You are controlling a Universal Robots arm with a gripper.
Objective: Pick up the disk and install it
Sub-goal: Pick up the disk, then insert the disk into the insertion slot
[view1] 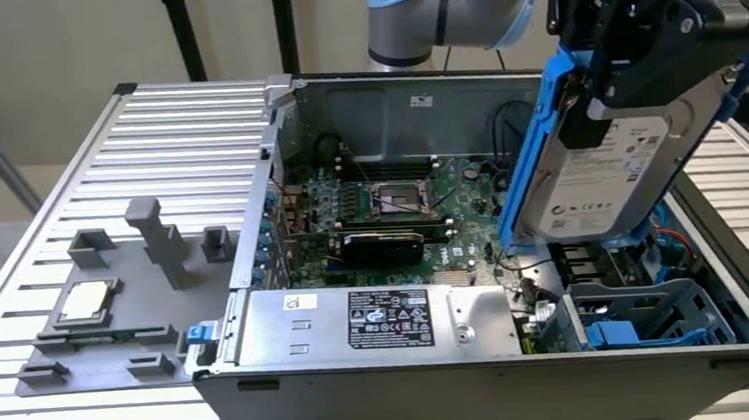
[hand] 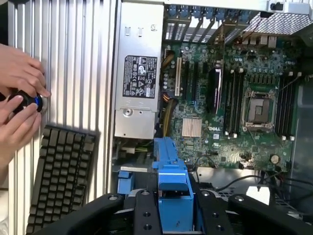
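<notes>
The disk (view1: 606,167), a silver-grey drive with a white label and blue carrier rails, hangs tilted above the open computer case (view1: 495,381), on the exterior view's right. My gripper (view1: 625,80) is shut on its upper end, with the black fingers (view1: 656,37) clamping it from above. In the wrist view the blue rail of the disk (hand: 171,181) runs out from between my gripper (hand: 173,210), with black fingers (hand: 144,213) on either side. The disk is over the bay area beside the motherboard (view1: 401,203), clear of the case.
Inside the case lie the silver power supply with a black label (view1: 356,322) and a blue drive cage (view1: 638,315). A grey fixture holding a small silver chip (view1: 88,298) sits at the exterior view's left. A person's hands (hand: 19,98) and a keyboard (hand: 58,176) are beside the case.
</notes>
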